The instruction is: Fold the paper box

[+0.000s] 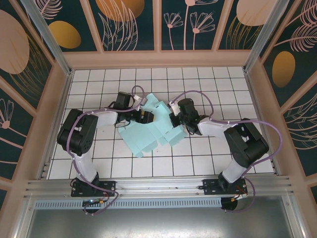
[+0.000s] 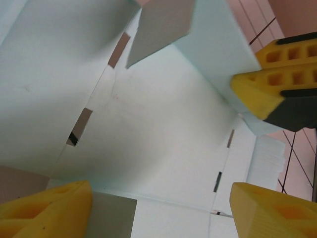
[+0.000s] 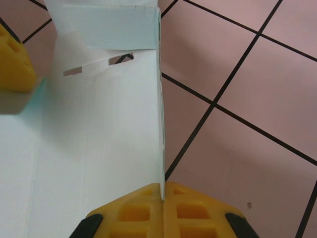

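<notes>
There are two tools and one paper box. The right tool (image 3: 162,191) is clenched. Its two yellow fingers (image 3: 133,213) meet on the thin upright edge of a panel of the paper box (image 3: 99,139) and pinch the card between them. Ahead of those tips the pale mint-blue panel runs straight on to a flap folded across its far end. Two short slots (image 3: 121,59) are cut just before that flap. On the side of the pinched edge away from the card lies the bare tabletop (image 3: 237,74), tiled with dark lines.

The left tool (image 2: 158,213) is released, its two yellow fingers (image 2: 44,208) standing wide apart. The inner face of the card spreads ahead of and between them. Four narrow slots (image 2: 79,126) can be counted in that face, along its creases. Card panels rise beside and beyond the tool, forming a half-made box. Farther off to one side, both yellow-and-black fingers (image 2: 277,74) of the right tool pinch the card's edge.

From above, both tools face each other closely over the far part of the box. Most of the sheet lies just nearer the arm bases than the tools do. One flap reaches up beyond them.
</notes>
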`<state>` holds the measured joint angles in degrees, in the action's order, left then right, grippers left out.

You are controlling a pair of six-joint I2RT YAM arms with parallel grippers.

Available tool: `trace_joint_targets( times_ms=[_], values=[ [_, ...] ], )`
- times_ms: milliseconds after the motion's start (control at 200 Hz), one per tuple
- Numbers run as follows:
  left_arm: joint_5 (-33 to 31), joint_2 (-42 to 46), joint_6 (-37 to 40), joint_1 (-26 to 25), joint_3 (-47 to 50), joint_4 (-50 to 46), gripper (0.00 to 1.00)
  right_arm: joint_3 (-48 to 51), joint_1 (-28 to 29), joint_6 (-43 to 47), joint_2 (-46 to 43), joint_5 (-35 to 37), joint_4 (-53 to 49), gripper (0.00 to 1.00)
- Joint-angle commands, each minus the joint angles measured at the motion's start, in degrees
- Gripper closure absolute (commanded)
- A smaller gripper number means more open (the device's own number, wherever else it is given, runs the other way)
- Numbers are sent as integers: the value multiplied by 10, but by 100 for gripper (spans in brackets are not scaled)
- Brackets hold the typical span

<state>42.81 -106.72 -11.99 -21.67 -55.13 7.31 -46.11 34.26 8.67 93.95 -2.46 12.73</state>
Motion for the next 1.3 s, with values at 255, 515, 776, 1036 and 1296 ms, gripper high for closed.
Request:
trace_joint_targets(
  times_ms=[255,515,776,1036,1296],
  values=[
    [-98,-69,3,-12,-16,-70,29,-32,10,5,20,48,-8,100],
    [-43,79,-52,-11,83,143,10,-29,26,30,11,93,-8,100],
    [-171,216,-133,13,187,284,1,-25,54,68,-23,163,-15,100],
    [-248,257,-184,63,221,296,1,-33,100,141,-23,305,-19,100],
    [-290,260,-205,71,216,284,1,-32,158,247,-10,426,22,100]
  ],
)
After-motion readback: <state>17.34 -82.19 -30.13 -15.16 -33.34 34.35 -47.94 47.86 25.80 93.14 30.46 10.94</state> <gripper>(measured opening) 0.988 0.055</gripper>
